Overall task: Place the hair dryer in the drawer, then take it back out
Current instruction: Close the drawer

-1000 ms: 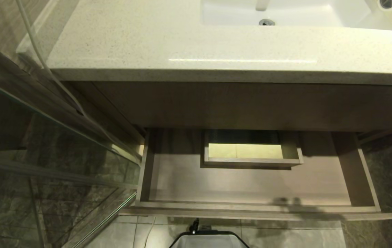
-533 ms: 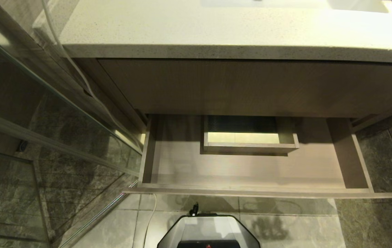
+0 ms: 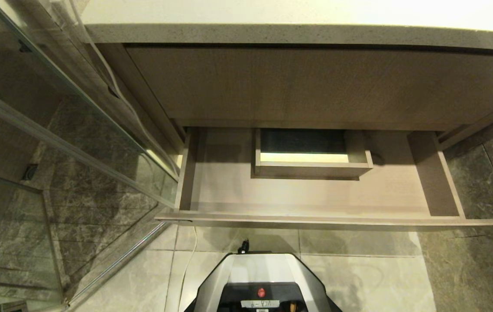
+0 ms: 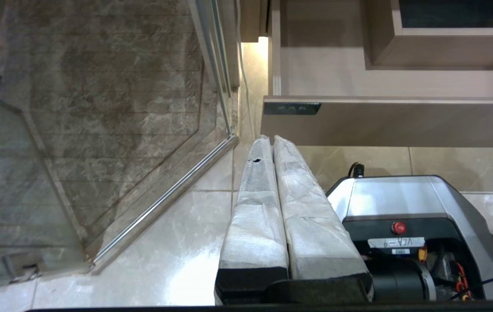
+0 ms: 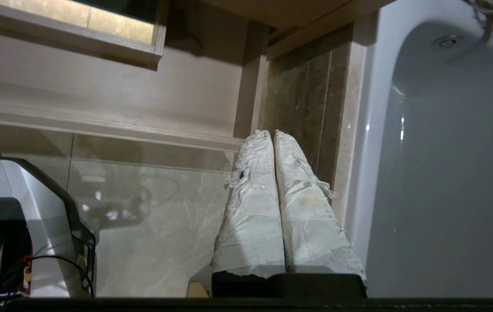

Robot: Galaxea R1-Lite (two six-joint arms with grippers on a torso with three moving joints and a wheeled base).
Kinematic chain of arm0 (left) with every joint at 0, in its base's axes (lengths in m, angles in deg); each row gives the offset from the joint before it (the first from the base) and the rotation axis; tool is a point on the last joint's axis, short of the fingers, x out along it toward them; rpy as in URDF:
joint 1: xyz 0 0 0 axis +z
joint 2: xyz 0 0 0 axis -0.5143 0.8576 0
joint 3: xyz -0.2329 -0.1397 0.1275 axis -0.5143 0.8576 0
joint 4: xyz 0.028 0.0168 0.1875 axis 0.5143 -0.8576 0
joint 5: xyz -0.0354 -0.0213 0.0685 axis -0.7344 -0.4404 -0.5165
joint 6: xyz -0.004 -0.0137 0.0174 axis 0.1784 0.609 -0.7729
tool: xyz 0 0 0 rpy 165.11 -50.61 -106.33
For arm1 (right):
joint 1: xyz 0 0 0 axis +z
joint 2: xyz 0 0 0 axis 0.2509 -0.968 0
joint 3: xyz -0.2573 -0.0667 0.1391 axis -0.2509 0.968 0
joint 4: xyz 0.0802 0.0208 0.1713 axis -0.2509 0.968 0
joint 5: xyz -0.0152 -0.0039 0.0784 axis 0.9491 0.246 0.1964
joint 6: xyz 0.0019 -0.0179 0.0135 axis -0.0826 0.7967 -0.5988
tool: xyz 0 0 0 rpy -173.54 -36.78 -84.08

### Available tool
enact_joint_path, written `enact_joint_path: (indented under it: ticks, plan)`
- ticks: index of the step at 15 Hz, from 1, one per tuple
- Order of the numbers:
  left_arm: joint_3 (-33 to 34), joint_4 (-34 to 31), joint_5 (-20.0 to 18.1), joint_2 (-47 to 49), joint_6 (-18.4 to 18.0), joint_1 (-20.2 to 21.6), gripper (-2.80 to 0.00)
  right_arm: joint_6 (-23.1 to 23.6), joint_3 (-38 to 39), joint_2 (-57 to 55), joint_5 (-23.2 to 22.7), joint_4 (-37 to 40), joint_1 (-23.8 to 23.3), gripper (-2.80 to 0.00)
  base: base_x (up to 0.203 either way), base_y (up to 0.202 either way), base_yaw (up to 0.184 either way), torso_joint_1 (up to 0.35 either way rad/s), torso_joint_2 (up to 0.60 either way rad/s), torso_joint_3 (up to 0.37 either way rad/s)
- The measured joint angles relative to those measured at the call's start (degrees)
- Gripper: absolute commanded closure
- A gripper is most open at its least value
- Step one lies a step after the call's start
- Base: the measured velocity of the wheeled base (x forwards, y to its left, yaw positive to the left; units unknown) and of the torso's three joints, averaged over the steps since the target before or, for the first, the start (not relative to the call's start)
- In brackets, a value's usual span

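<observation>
— Looking down from the head view, what fills the middle of the frame?

— The drawer (image 3: 316,195), pulled out from under the pale surface (image 3: 272,17) that runs along the top edge. Its wood-grain floor wraps in a U around a boxed cutout (image 3: 311,158) at the back centre, and nothing lies on that floor.

— And the hair dryer?

— Only a scrap of white at the upper right corner of the head view could belong to it; too little shows to be sure.

— The end effectors?

— Neither appears in the head view. The left end effector (image 4: 271,139) has its two wrapped fingers pressed together, empty, tips near the drawer's front corner with the dark label (image 4: 292,108). The right end effector (image 5: 271,133) is likewise pressed together and empty, beside a white bathtub (image 5: 437,173). The robot's base (image 3: 261,281) sits at the bottom centre, on the tiled floor (image 3: 359,277).
</observation>
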Motion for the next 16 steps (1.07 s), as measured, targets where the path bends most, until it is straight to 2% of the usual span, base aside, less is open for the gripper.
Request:
enact_joint_path:
  ticks: [7,16]
  plan:
    - [0.0,0.0,0.0,0.0,0.0,0.0,0.0,-0.1,1.4,1.0,0.0,-0.5,0.0,0.0,0.0,0.0,0.0,-0.321,0.47,0.146]
    - [0.0,0.0,0.0,0.0,0.0,0.0,0.0,-0.1,2.6,1.8,0.0,-0.6,0.0,0.0,0.0,0.0,0.0,-0.051,0.4,0.339]
